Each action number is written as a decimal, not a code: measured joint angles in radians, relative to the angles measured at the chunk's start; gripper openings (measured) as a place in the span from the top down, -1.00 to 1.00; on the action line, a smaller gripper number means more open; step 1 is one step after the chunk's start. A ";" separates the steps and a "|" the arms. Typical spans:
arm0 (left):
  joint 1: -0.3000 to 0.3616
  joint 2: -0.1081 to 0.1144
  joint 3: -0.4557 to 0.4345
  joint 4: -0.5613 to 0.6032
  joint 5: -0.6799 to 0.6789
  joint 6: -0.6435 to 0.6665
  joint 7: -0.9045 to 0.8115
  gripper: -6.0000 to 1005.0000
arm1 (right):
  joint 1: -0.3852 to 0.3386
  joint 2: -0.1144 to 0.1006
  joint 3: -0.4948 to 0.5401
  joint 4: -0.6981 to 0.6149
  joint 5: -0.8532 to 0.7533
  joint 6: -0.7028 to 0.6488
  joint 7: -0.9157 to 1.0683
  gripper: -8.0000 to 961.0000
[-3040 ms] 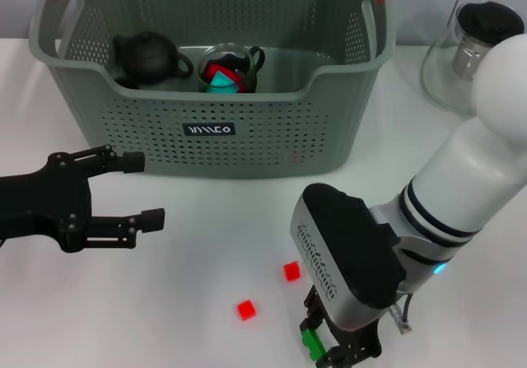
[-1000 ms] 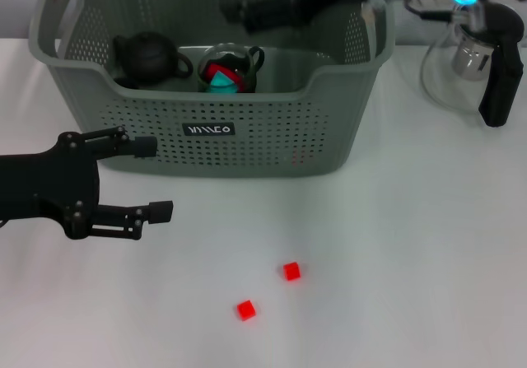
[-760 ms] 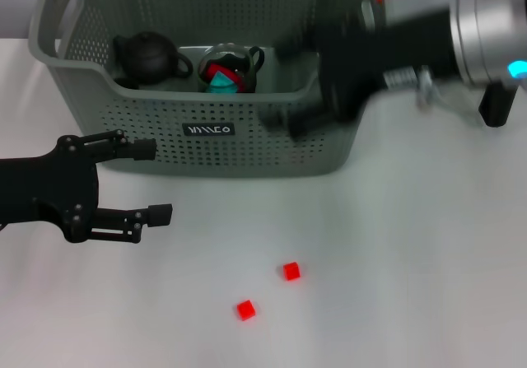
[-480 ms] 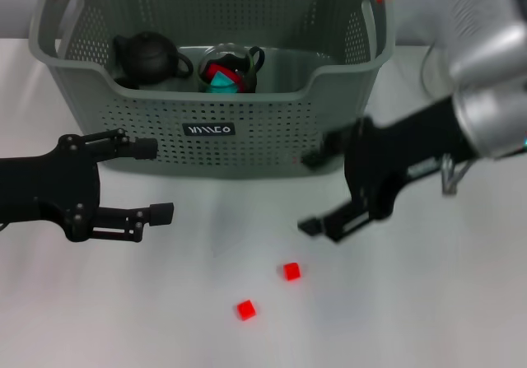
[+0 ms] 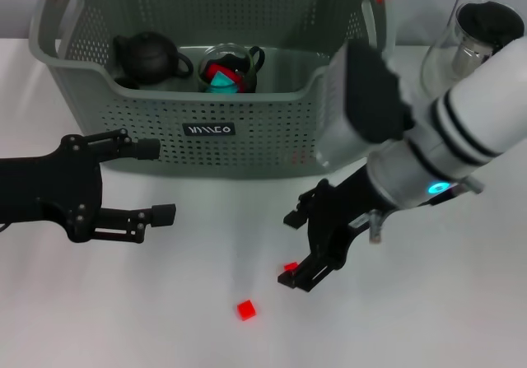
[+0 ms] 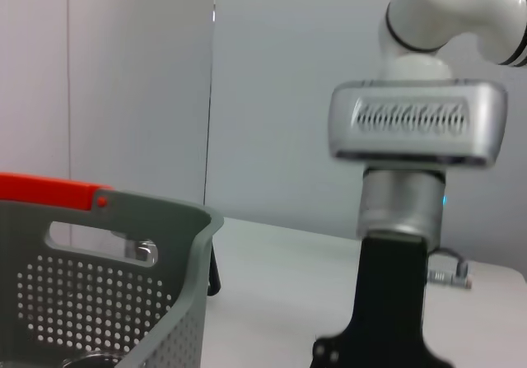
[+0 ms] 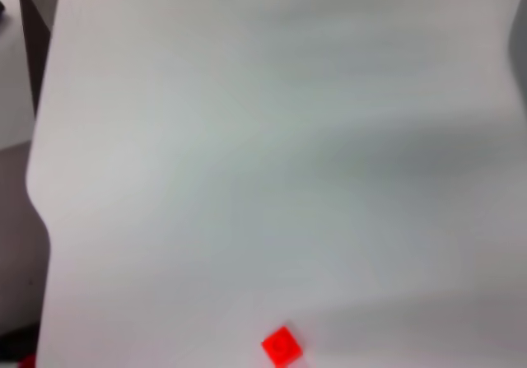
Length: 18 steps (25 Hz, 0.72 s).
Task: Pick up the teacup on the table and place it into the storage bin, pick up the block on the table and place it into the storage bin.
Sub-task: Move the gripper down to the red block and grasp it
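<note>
Red block (image 5: 291,266) under right gripper (image 5: 298,249): partly hidden by one fingertip. Storage bin (image 5: 247,129): top rim cut by head-view edge. Left gripper (image 5: 152,180): arm cut at picture edge.

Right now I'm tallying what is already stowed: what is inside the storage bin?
In the storage bin sit a dark teapot and a glass teacup holding red and teal pieces. The bin's front wall hides its near floor.
</note>
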 joint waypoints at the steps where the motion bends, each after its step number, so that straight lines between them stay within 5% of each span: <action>1: 0.000 0.000 0.000 0.000 0.001 0.000 0.000 -0.83 | 0.008 0.000 -0.017 0.021 0.000 0.018 0.005 -0.93; 18: 0.000 0.000 0.000 -0.005 -0.001 0.001 0.005 -0.83 | 0.047 0.005 -0.157 0.150 -0.001 0.164 0.032 -0.93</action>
